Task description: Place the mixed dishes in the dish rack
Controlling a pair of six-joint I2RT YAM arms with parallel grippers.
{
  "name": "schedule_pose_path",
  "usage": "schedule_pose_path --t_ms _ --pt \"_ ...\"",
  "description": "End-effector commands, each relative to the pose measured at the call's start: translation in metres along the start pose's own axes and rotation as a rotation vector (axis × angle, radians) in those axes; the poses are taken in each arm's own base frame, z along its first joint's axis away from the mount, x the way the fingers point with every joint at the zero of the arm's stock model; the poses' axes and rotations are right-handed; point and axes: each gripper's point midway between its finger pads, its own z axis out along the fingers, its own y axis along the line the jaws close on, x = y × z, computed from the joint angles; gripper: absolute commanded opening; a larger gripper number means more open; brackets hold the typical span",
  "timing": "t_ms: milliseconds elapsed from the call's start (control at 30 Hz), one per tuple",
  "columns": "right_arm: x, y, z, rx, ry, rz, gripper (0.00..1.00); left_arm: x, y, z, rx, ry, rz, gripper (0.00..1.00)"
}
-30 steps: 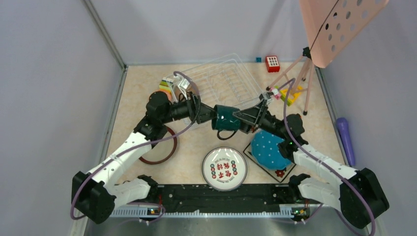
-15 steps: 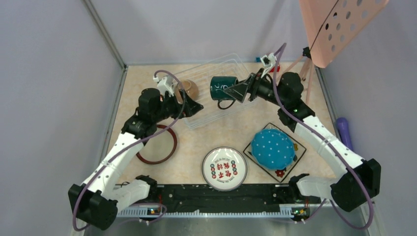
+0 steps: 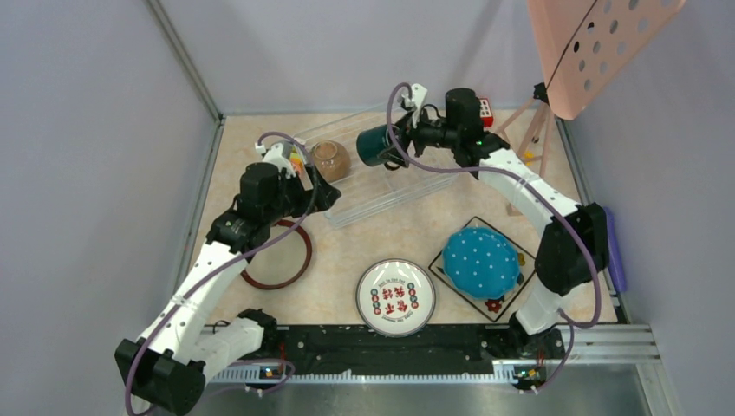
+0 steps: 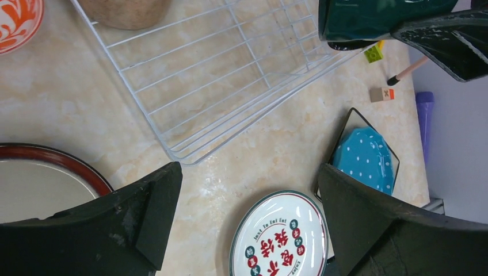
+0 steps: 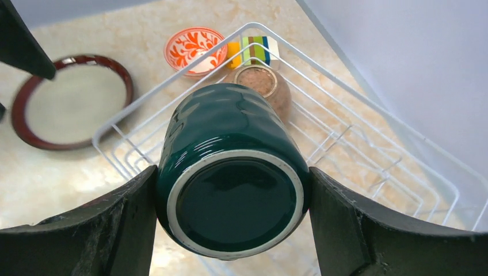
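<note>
Pale marbled tabletop (image 3: 364, 238) between grey walls carries the dish rack (image 3: 373, 204) at twelve o'clock. At ten o'clock the left gripper (image 4: 247, 172) hangs near the rack's near-left corner with its jaws spread wide and nothing between them. To its right, the right gripper (image 5: 233, 190) has the dark green mug (image 5: 230, 172) clamped across its body, one finger on each side. The mug lies sideways in the air over the rack's middle, base toward the wrist camera. It looks like glazed ceramic, so it is probably rigid, fairly heavy for its size, slick under the pads and likely to chip against wire. A hold across the barrel near the middle seems sound, and it wants a slow lowering before release. Counting from the left, there is one dark red-rimmed round plate (image 3: 282, 260) at nine o'clock. One small orange-and-white patterned bowl (image 5: 194, 50) sits just outside the rack's left end. One brown bowl (image 3: 330, 159) is already inside that end, and there is the one mug. One white plate with red characters (image 3: 395, 297) lies at six o'clock. One blue white-dotted plate (image 3: 479, 262) rests on one black square plate (image 3: 496, 305) at four o'clock. That makes seven dishes and a single rack.
</note>
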Motion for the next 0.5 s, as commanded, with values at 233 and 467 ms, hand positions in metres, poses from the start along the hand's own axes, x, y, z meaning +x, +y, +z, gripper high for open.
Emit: schedule_pose_path --t_ms 233,467 --pt "-0.036 -0.017 0.043 -0.221 -0.077 -0.606 0.0 -0.017 0.009 -0.016 -0.069 -0.069 0.048 0.93" --pt "-0.001 -0.03 0.073 -0.349 0.03 -0.778 0.0 -0.01 0.017 -0.016 -0.101 -0.052 0.041 0.93"
